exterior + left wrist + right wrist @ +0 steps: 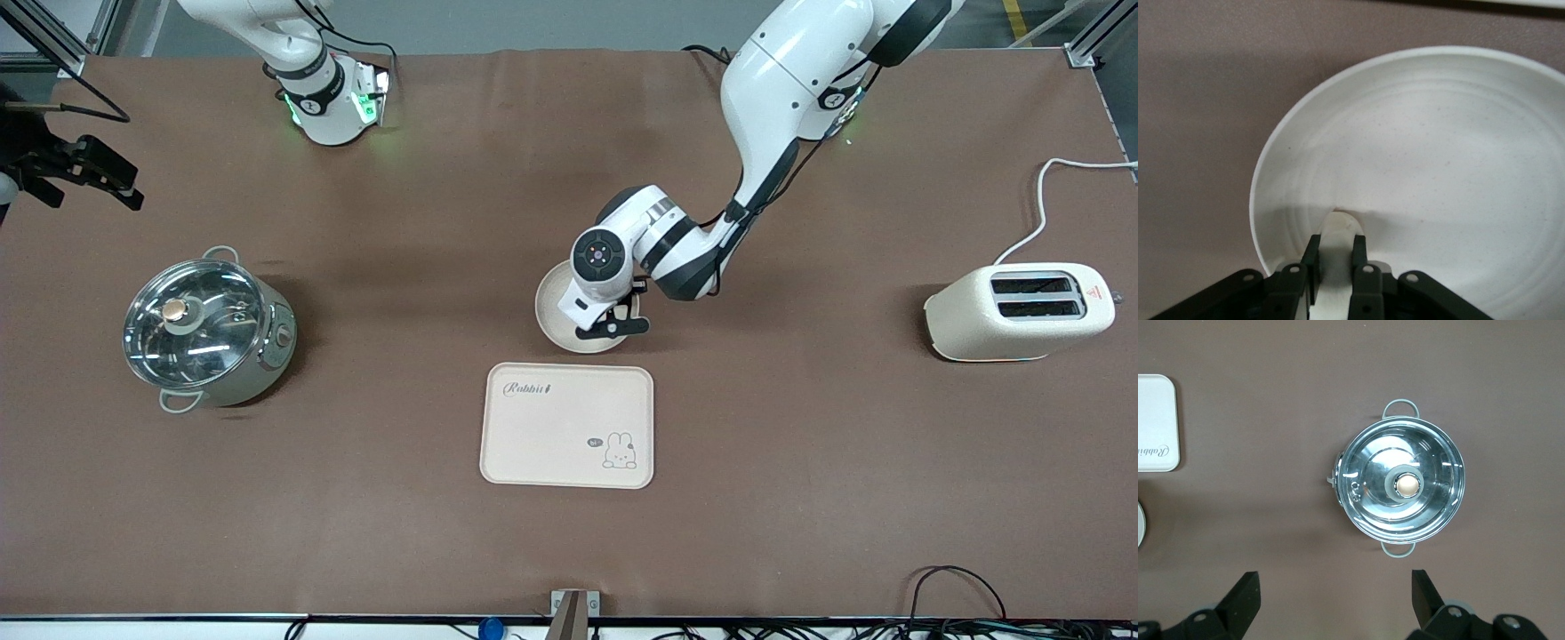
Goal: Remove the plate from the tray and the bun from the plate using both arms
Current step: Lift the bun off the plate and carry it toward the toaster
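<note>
Front view, read from the right arm's end of the worktop (800, 498) to the left arm's end. The right gripper (76, 173) is held aloft over bare worktop at that end, its fingers spread wide and empty, as the right wrist view confirms; this arm is judged to be waiting. Below it, a lidded steel pot (206, 331) with two handles and a glass lid is set on the worktop, well apart from the task's things.

At mid-worktop the plate (558, 313) is seen already off the tray (567, 425), resting just beside the tray's edge and farther from the front camera. The tray is bare, showing only its "Rabbit" script and bunny drawing. The left gripper (613, 327) is lowered onto the plate; in the left wrist view its fingers (1313, 257) are closed on the bun (1338, 230), which is seated on the plate's floor near the rim. The relation that governs the coming move is thus vertical: the bun lies directly between the fingers, so a straight lift is judged sufficient, with only the raised rim close by and bare worktop on all sides for set-down.

A cream two-slot toaster (1022, 311) with a white cord is stood at the left arm's end, well clear.
</note>
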Action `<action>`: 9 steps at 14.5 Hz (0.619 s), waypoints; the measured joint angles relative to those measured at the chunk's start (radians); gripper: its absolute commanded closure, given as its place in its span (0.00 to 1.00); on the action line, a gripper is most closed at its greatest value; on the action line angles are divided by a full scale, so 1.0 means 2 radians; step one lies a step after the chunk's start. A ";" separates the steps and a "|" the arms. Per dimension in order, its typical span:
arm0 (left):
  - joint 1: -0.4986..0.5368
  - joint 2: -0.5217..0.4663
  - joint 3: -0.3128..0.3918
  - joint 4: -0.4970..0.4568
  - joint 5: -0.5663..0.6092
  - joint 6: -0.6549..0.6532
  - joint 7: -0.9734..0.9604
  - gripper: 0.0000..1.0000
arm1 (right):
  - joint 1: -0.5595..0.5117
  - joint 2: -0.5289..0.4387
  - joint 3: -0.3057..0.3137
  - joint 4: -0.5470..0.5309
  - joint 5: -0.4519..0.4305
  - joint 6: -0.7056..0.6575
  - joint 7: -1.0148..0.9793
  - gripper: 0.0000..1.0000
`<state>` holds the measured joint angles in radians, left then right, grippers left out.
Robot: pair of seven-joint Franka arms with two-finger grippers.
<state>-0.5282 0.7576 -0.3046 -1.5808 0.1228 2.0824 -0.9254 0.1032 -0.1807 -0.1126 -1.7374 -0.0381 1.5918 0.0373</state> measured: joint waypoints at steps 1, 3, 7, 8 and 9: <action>0.000 0.000 0.000 0.002 0.000 0.000 0.000 0.79 | 0.000 0.001 0.000 0.000 0.000 0.000 0.000 0.00; 0.003 -0.001 0.000 0.007 0.000 0.000 0.000 0.79 | 0.000 0.002 0.000 0.000 0.000 0.000 0.000 0.00; 0.023 -0.030 0.004 0.019 0.000 -0.005 0.000 0.79 | -0.001 0.003 0.000 0.000 0.000 0.000 0.000 0.00; 0.036 -0.042 0.005 0.019 0.000 -0.010 0.002 0.79 | -0.001 0.003 0.000 0.000 0.000 0.000 0.000 0.00; 0.052 -0.053 0.005 0.019 0.001 -0.018 0.007 0.79 | -0.001 0.003 0.000 0.000 0.001 0.000 0.000 0.00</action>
<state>-0.4247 0.6514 -0.2941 -1.5431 0.1243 2.0473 -0.9113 0.1021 -0.1740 -0.1118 -1.7374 -0.0370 1.5917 0.0373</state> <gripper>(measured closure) 0.789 0.000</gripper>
